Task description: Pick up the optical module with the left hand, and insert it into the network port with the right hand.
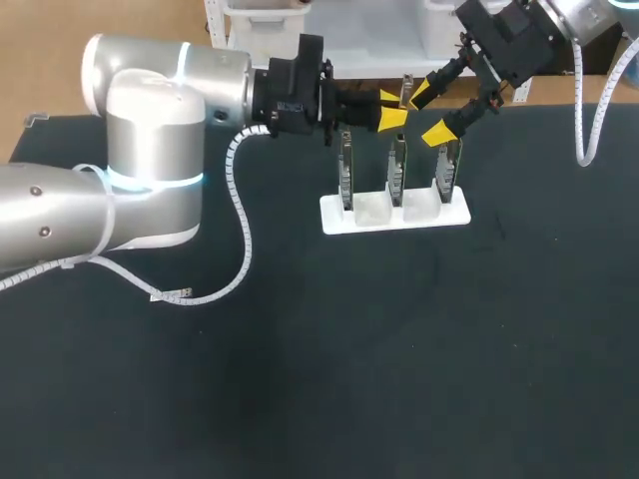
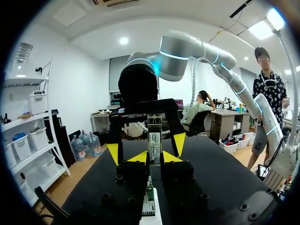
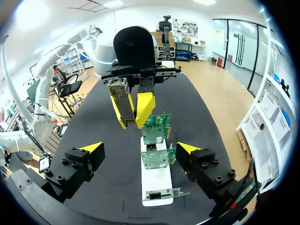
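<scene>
My left gripper (image 1: 391,109) is shut on the optical module (image 1: 405,90), a small silver block held upright above the white rack (image 1: 334,215). In the left wrist view the module (image 2: 154,138) stands between my own yellow tips (image 2: 154,157). My right gripper (image 1: 429,113) is open just right of the module, its fingers spread on either side of it without touching. In the right wrist view the left gripper (image 3: 131,108) and the module (image 3: 117,91) are ahead of my open right gripper (image 3: 140,148). The network cards (image 3: 157,129) lie below.
Three green network cards (image 1: 397,170) stand upright in the white rack on the black table (image 1: 399,349). A white coiled cable (image 1: 240,220) hangs from my left arm; another (image 1: 589,120) hangs from the right arm.
</scene>
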Controlling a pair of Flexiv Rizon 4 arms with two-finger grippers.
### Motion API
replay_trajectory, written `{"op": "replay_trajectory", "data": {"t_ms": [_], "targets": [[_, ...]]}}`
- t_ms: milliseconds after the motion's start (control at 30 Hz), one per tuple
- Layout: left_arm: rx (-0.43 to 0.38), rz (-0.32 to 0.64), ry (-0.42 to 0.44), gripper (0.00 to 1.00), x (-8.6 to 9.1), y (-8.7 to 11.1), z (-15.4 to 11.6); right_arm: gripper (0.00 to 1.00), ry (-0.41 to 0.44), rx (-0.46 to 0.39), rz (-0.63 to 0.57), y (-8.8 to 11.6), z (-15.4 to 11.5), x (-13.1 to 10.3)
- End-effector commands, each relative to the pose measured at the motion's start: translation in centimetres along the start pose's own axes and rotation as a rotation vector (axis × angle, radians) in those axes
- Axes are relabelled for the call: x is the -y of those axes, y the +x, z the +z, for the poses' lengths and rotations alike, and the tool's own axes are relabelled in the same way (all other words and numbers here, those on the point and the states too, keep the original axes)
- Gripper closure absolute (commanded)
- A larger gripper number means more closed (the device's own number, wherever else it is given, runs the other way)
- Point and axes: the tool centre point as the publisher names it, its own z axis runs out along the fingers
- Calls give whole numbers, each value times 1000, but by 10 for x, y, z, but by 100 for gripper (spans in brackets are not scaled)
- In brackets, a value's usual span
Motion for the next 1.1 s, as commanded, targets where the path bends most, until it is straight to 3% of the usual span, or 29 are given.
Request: {"op": "replay_trajectory", "data": {"t_ms": [33,600,1100], "targets": [[0,-3,-2,100,-2,1,4,0,5,0,0,0,0,-2],[-8,-34,-21,100,-2,8,6,0,5,0,0,0,0,-2],[-3,-31,-13,100,-15,14,9,0,5,0,0,0,0,-2]]}}
